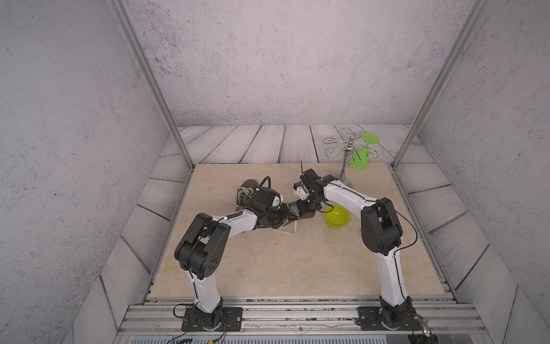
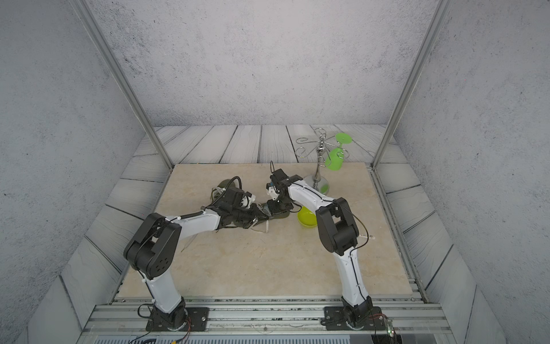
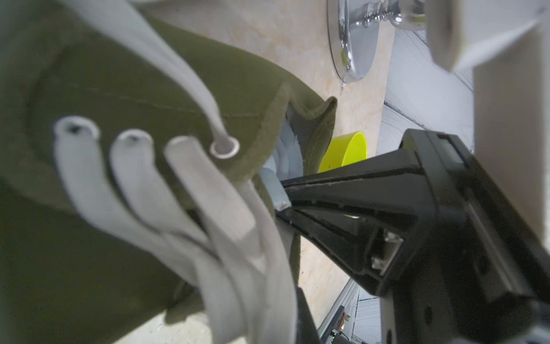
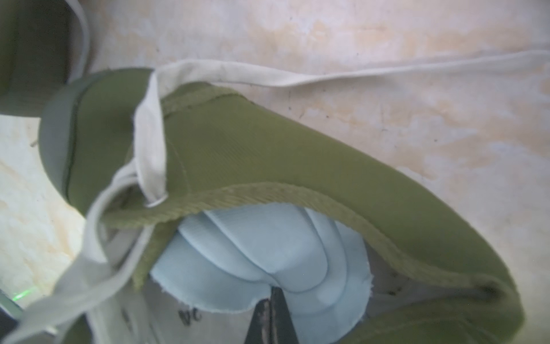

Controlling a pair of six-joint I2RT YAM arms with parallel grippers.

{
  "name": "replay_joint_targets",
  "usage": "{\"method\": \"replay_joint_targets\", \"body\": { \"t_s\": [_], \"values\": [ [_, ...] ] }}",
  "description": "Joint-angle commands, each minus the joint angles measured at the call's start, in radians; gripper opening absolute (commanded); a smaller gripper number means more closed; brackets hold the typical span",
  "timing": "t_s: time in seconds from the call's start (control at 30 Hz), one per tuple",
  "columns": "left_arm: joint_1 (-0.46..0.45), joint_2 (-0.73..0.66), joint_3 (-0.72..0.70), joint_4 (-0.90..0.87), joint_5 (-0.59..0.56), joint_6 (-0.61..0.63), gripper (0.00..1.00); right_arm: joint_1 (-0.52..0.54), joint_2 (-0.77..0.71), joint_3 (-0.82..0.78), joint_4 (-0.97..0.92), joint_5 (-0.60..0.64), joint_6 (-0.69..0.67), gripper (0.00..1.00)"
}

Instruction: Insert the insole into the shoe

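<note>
An olive green shoe (image 4: 268,149) with white laces (image 3: 208,193) lies mid-table, mostly under both grippers in both top views (image 1: 308,216). A light blue insole (image 4: 268,247) sits crumpled in its opening, heel end sticking out. My right gripper (image 4: 272,297) reaches down into the opening, shut on the insole's heel end, and shows as black fingers (image 3: 342,178) in the left wrist view. My left gripper (image 1: 290,215) is shut at the shoe's laced side. Laces hide the exact grip, and only one dark finger (image 3: 303,324) shows.
A second olive shoe (image 1: 247,189) lies just behind the left wrist. A yellow-green bowl (image 1: 336,216) sits right of the held shoe, under the right forearm. A chrome wire rack (image 1: 346,155) with a hanging green glass (image 1: 361,155) stands at the back right.
</note>
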Motion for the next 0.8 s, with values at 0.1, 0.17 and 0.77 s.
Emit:
{"method": "replay_joint_targets", "body": {
  "t_s": [0.1, 0.17, 0.77],
  "values": [
    [-0.014, 0.0, 0.036, 0.062, 0.105, 0.01, 0.0, 0.016, 0.089, 0.02, 0.054, -0.06, 0.04, 0.0],
    [-0.006, -0.012, 0.026, 0.031, 0.096, 0.034, 0.0, 0.026, 0.092, 0.037, -0.008, -0.009, -0.023, 0.0],
    [0.118, -0.047, 0.085, -0.221, 0.05, 0.233, 0.0, 0.034, -0.063, -0.108, -0.116, 0.241, -0.221, 0.21]
  ]
}}
